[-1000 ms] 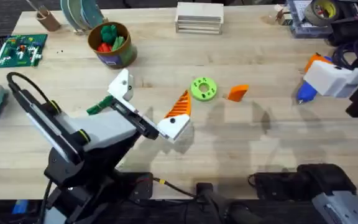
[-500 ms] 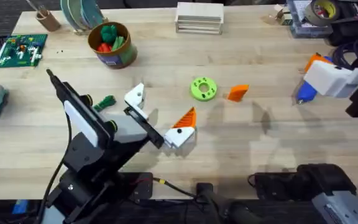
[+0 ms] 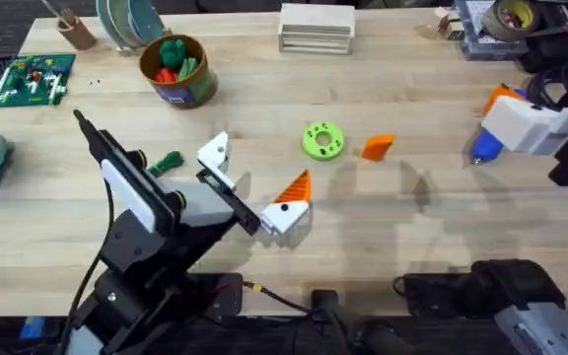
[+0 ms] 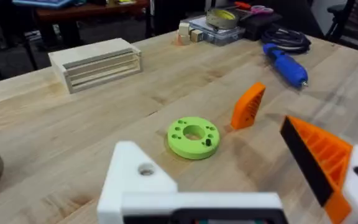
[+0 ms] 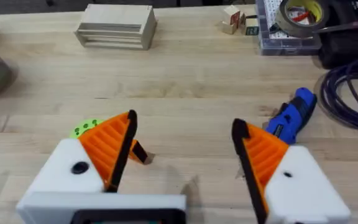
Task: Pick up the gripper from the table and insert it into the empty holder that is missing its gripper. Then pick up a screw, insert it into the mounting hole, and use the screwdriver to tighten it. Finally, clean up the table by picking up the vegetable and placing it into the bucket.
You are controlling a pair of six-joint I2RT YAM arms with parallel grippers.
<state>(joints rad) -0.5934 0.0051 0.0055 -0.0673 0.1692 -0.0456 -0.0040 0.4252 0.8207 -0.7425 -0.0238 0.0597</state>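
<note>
Nothing is done yet: the left hand (image 3: 248, 185) is spread wide and empty, one side missing its orange finger (image 3: 377, 147), which lies on the counter (image 3: 392, 89) just past the green ring (image 3: 323, 140) ahead.

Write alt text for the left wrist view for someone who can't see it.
The left gripper has an empty white holder on one side and an orange finger on the other. Beyond lie a loose orange gripper, a green disc and a blue screwdriver.
</note>
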